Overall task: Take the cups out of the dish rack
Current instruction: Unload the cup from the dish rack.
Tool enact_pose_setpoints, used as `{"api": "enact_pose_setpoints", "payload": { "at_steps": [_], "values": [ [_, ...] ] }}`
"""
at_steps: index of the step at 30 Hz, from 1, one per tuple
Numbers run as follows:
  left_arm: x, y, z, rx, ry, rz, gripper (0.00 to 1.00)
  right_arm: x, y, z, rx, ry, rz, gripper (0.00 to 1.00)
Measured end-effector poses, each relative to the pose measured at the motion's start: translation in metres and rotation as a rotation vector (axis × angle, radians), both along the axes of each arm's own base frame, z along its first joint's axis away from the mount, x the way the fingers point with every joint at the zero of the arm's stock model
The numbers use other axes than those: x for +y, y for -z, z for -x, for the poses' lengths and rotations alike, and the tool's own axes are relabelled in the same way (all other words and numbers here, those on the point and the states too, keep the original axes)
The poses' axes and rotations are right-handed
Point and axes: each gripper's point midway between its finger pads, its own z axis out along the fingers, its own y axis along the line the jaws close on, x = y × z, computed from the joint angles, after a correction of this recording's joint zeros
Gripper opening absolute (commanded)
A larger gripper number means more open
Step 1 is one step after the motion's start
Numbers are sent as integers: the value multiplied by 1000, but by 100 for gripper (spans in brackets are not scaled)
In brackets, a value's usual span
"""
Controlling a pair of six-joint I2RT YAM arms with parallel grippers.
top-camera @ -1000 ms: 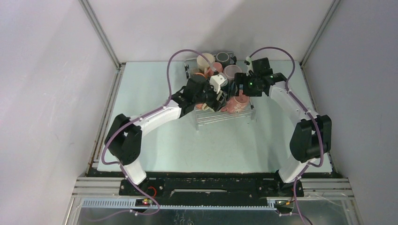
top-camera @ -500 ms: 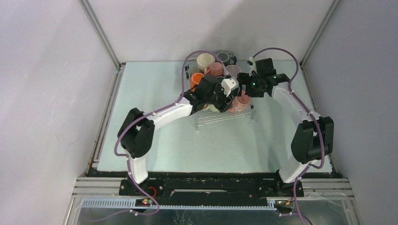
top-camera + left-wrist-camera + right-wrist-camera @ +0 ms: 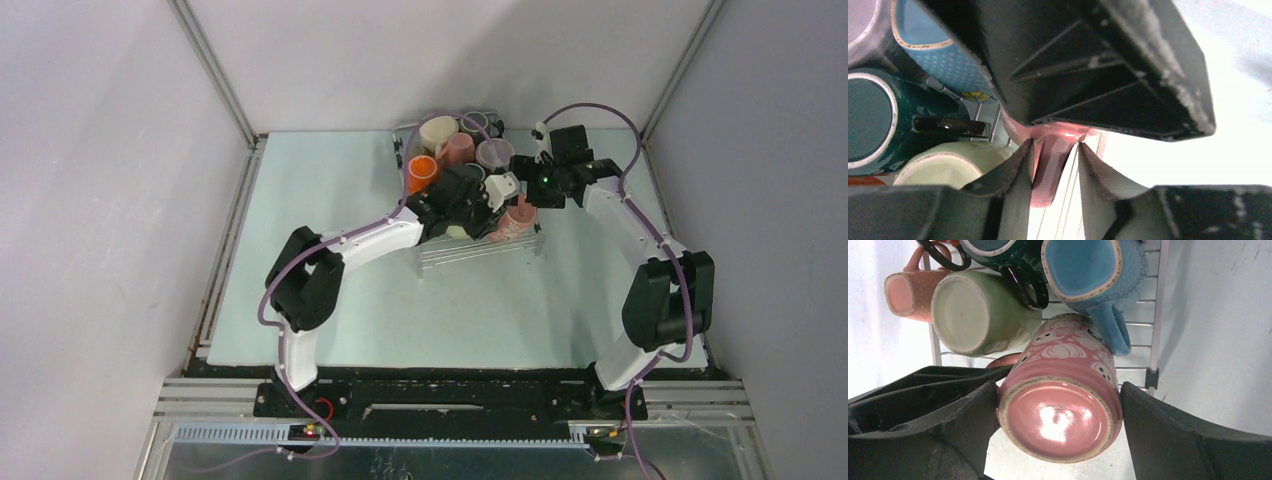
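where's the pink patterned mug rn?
Right wrist view: the pink patterned mug lies on its side at the dish rack's near-right corner, beside the blue mug.

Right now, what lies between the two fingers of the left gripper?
Between the fingers of the left gripper lies the handle of the pink mug. The left wrist view shows this most clearly.

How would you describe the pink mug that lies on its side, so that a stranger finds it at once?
Look at the crowded dish rack at the far middle of the table. In its near right part, one pink mug lies on its side. Unlike the smaller dotted pink mug nearby, it bears white cartoon figures.
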Motion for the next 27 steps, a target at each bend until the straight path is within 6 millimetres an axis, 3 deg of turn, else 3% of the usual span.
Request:
{"api": "enact_pose_setpoints", "payload": {
  "at_steps": [4,10,16,20,27],
  "values": [
    [0,1,-1,-12,5,-17,19,-1,-1,0,-5,-4,0,70],
    [0,1,0,-21,14,-28,0,0,-2,-2,-16,-4,-5,87],
    [0,-1,1,-18,13,-25,0,-1,-6,-3,-18,18,-15,98],
    [-2,-4,1,-11,0,-9,0,-5,-19,2,-20,63,-34,100],
    [-6,-28,0,-14,-30,62,0,-15,-61,2,-82,132,-71,100]
  ]
}}
